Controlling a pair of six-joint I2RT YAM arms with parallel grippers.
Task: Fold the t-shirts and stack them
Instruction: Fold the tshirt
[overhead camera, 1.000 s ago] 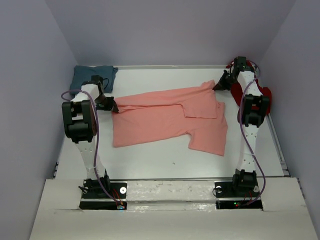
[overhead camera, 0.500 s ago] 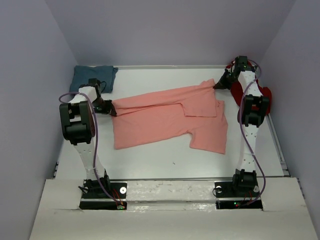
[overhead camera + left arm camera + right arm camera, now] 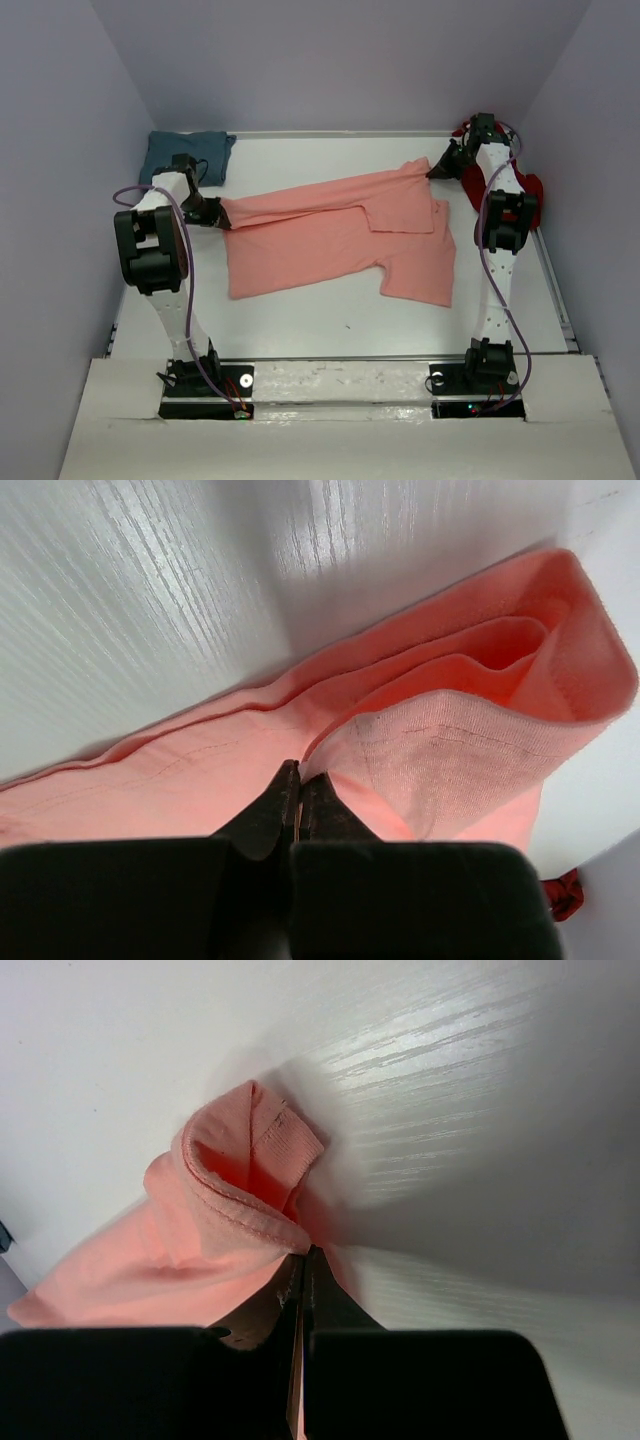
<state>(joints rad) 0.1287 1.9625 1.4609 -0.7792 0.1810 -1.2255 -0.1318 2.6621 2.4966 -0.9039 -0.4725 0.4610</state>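
Observation:
A salmon-pink t-shirt (image 3: 340, 235) lies spread across the middle of the white table, its far edge stretched between both arms. My left gripper (image 3: 216, 213) is shut on the shirt's left corner; the left wrist view shows pink cloth (image 3: 430, 750) pinched at the fingertips (image 3: 312, 785). At the far right corner of the shirt my right gripper (image 3: 436, 171) is shut on the cloth, with a pink hem (image 3: 230, 1200) bunched just above its jaws. A folded teal t-shirt (image 3: 185, 155) rests at the back left. The dark red t-shirt (image 3: 525, 188) lies at the back right, partly behind the right arm.
Lilac walls close in the table at the back and both sides. The table's raised right rim (image 3: 555, 280) runs beside the right arm. Both arm bases (image 3: 205, 385) sit at the near edge.
The left gripper has pulled its corner of the pink shirt a little to the left, drawing the far edge tauter. The right gripper has barely moved.

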